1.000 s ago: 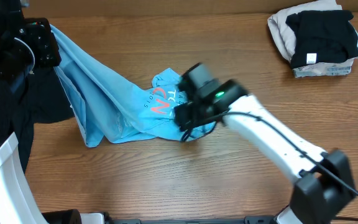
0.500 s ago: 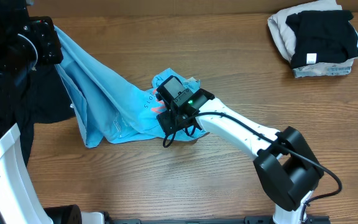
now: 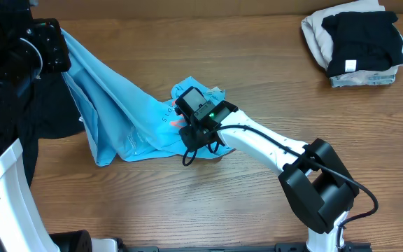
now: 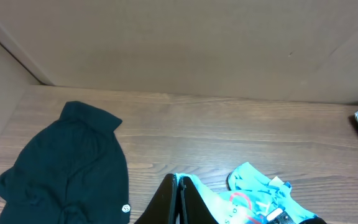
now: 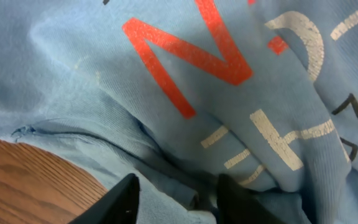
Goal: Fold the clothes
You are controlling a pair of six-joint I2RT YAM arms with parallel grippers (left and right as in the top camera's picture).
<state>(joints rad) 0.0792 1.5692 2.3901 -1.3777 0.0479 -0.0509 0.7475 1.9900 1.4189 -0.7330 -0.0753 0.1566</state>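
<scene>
The light blue T-shirt [image 3: 117,105] with white and red-orange print hangs from the upper left and slopes down to a crumpled heap on the table. My left gripper [image 3: 60,50] is raised at the far left and shut on the shirt's edge; its jaws pinch the cloth in the left wrist view [image 4: 179,194]. My right gripper [image 3: 191,135] is down on the crumpled printed part. In the right wrist view [image 5: 182,202] its fingers are open, astride a fold of the shirt [image 5: 185,93].
A large black garment [image 3: 47,112] lies at the left under the lifted shirt; its small round logo shows in the left wrist view [image 4: 125,209]. A stack of folded beige and black clothes [image 3: 359,42] sits at the back right. Bare wooden table [image 3: 257,77] lies between.
My right arm has swung left and down onto the shirt's printed heap, then held nearly still. The left gripper has kept holding the shirt's edge up.
</scene>
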